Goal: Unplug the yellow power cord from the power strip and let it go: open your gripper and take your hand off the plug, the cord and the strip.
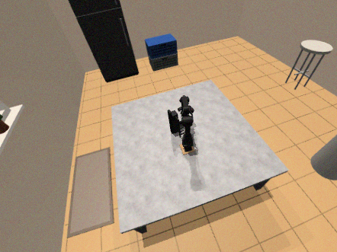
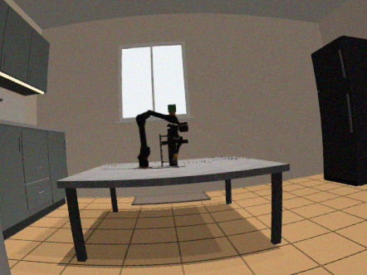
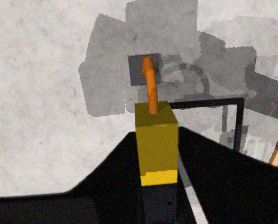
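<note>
Jaws of the gripper (image 3: 158, 200) are clamped on the yellow plug (image 3: 157, 145), narrowed down onto its sides with the block pinched between them. In the wrist view the plug stands at the center, its lower end sunk between the dark jaw bodies that fill the frame from 4 to 8 o'clock. An orange cord (image 3: 149, 85) leaves the top of the plug toward 12 o'clock, curving slightly and ending at a small grey square (image 3: 143, 70) on the table (image 3: 45, 100). A thin black frame (image 3: 239, 125) stands at 2 to 3 o'clock from the plug, casting soft grey shadows on the mottled table surface.

From the top view, the arm (image 1: 185, 123) sits near the middle of the table (image 1: 229, 150), folded over itself, with a dark upright part at 9 o'clock just beside it; the plug cannot be made out from here. In the exterior view the arm (image 2: 143, 139) rises from its base, reaches across, and points the gripper (image 2: 174, 153) straight down at the table (image 2: 174, 174); a speck of yellow shows low at the gripper. Whether the plug still sits in the power strip cannot be told.
</note>
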Robot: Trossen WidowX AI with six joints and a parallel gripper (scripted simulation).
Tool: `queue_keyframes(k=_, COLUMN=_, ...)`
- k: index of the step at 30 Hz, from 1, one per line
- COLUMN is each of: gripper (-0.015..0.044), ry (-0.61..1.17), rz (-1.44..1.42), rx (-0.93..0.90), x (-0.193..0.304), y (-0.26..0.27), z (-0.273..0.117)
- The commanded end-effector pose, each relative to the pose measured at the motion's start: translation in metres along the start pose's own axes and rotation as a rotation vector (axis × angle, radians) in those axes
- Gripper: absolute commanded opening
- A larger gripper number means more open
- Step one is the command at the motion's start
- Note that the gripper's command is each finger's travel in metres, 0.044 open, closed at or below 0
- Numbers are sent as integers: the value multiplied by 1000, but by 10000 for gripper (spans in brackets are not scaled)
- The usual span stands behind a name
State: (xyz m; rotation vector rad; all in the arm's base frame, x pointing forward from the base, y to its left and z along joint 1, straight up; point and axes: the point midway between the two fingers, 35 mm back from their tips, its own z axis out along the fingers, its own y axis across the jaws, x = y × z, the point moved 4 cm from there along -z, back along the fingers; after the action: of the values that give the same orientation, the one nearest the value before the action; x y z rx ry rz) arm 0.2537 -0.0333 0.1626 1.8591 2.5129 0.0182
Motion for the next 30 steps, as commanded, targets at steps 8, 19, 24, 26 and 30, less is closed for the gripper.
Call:
queue_keyframes(k=8, gripper=0, ry=-1, rz=0, rx=1, x=-12, y=1, z=0)
queue_keyframes(k=19, gripper=131, ry=-3, rz=3, rx=4, x=-17, y=2, z=-1)
queue_keyframes(k=24, gripper=263, ry=-3, rz=3, rx=4, x=-17, y=2, z=-1)
queue_keyframes(k=26, gripper=315, ry=-3, rz=3, rx=4, x=-17, y=2, z=-1)
queue_keyframes(k=30, gripper=420, ry=-4, rz=3, rx=4, x=-29, y=3, z=-4)
